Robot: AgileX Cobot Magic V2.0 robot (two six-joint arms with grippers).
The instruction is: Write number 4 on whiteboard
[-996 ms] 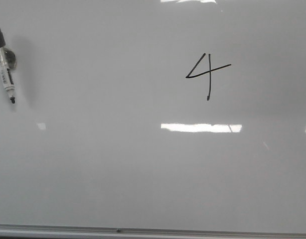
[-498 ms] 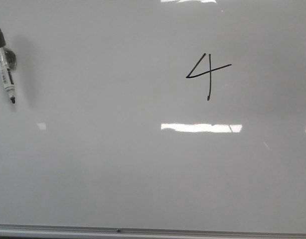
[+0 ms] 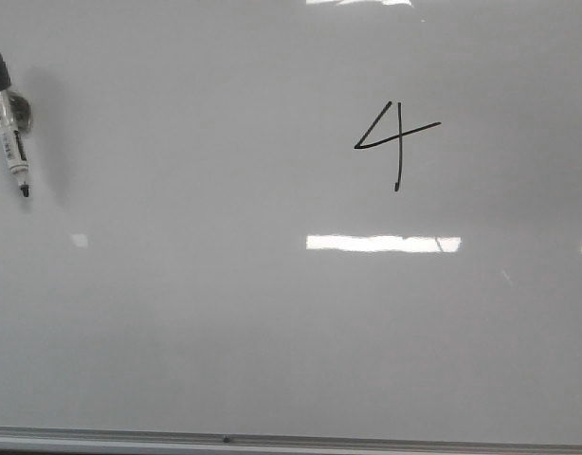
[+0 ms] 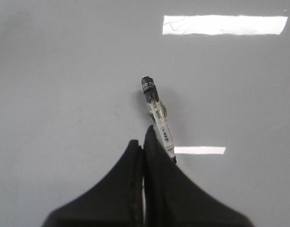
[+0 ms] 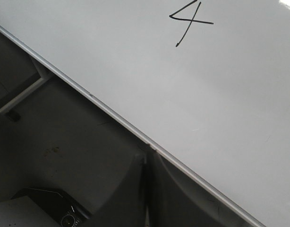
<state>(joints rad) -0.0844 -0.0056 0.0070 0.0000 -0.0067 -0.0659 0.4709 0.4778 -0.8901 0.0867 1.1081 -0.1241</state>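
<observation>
The whiteboard (image 3: 225, 313) fills the front view, with its silver frame along the near edge. A small black number 4 (image 3: 395, 142) is drawn right of centre; it also shows in the right wrist view (image 5: 190, 21). A marker (image 3: 9, 133) with a black cap lies loose on the board at the far left. In the left wrist view the marker (image 4: 157, 113) lies just past my left gripper (image 4: 144, 142), which is shut and empty. My right gripper (image 5: 147, 158) is shut and empty, over the whiteboard's frame edge (image 5: 112, 116). Neither gripper shows in the front view.
Bright glare streaks (image 3: 381, 243) lie on the board below the 4. Beyond the board's edge the right wrist view shows a dark floor (image 5: 64, 137) and a pale metal bar (image 5: 22, 97).
</observation>
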